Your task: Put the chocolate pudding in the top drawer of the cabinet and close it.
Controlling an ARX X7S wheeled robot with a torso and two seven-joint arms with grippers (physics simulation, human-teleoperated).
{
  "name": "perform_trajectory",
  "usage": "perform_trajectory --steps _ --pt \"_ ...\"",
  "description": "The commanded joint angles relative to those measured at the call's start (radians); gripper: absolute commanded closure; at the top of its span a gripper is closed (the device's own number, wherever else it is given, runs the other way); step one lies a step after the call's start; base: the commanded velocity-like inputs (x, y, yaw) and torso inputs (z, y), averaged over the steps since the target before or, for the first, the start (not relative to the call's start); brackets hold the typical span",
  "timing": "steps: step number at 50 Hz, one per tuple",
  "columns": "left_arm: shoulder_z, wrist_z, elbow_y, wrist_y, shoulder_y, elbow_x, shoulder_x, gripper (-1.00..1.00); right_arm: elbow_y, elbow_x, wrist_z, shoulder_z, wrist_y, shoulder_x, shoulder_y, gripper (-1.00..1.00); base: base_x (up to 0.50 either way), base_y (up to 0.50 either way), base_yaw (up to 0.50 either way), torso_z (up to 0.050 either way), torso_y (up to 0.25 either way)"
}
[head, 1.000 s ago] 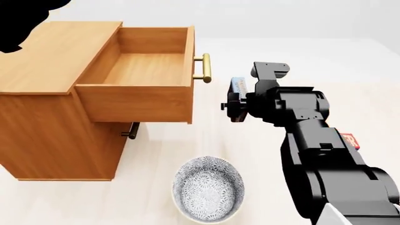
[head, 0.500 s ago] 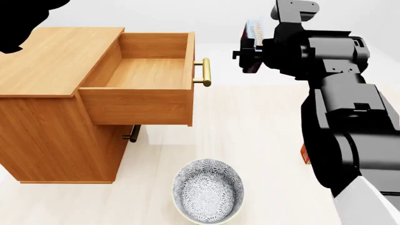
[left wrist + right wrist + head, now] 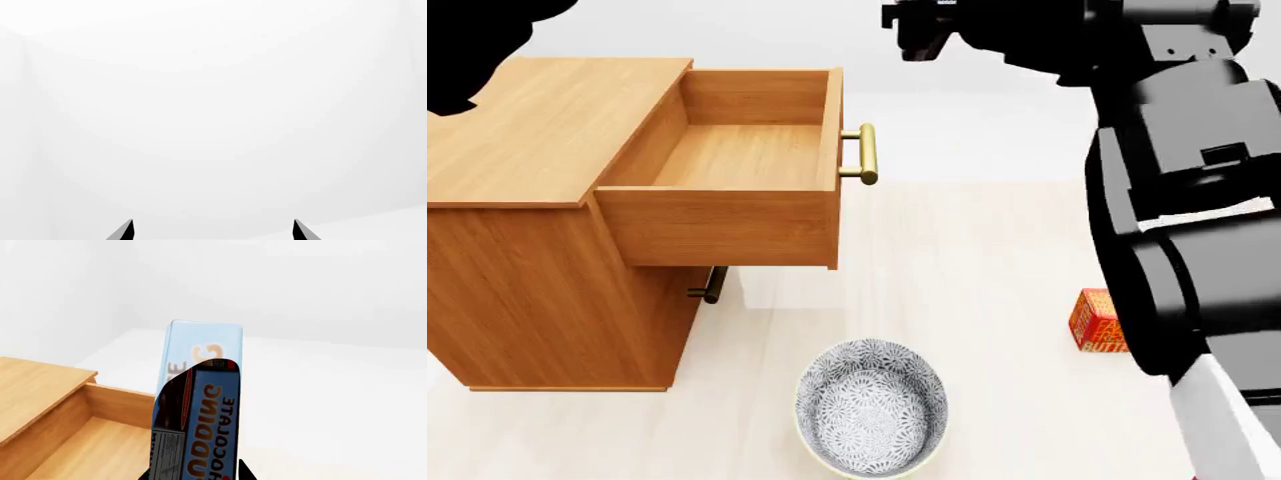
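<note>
Nearest sits a patterned bowl (image 3: 872, 406) on the pale floor, with an orange-red butter box (image 3: 1096, 321) to its right, partly behind the right arm. Left of them stands the cabinet (image 3: 521, 230), its top drawer (image 3: 727, 190) pulled out, its inside bare. Farther and higher, the right gripper (image 3: 924, 28) pinches the chocolate pudding (image 3: 197, 415) upright between its fingers, above and right of the drawer. The left gripper (image 3: 212, 231) shows only two fingertips spread apart, facing blank white.
</note>
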Motion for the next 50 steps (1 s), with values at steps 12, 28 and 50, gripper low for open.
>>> perform_trajectory --steps 12,28,50 --pt "0.003 -0.006 0.003 -0.003 -0.001 0.013 0.0 -1.0 -0.095 1.167 0.107 -1.049 -0.164 -0.009 0.059 1.0 0.0 0.0 0.0 0.0 0.0" --pt "0.003 -0.021 0.004 -0.014 -0.003 0.017 0.0 -1.0 -0.222 1.426 0.166 -1.28 -0.243 -0.009 0.049 1.0 0.0 0.0 0.0 0.0 0.0" --pt "0.002 -0.047 0.004 -0.04 -0.007 0.018 0.002 -1.0 -0.282 1.435 0.195 -1.279 -0.247 -0.009 -0.016 1.0 0.0 0.0 0.0 0.0 0.0"
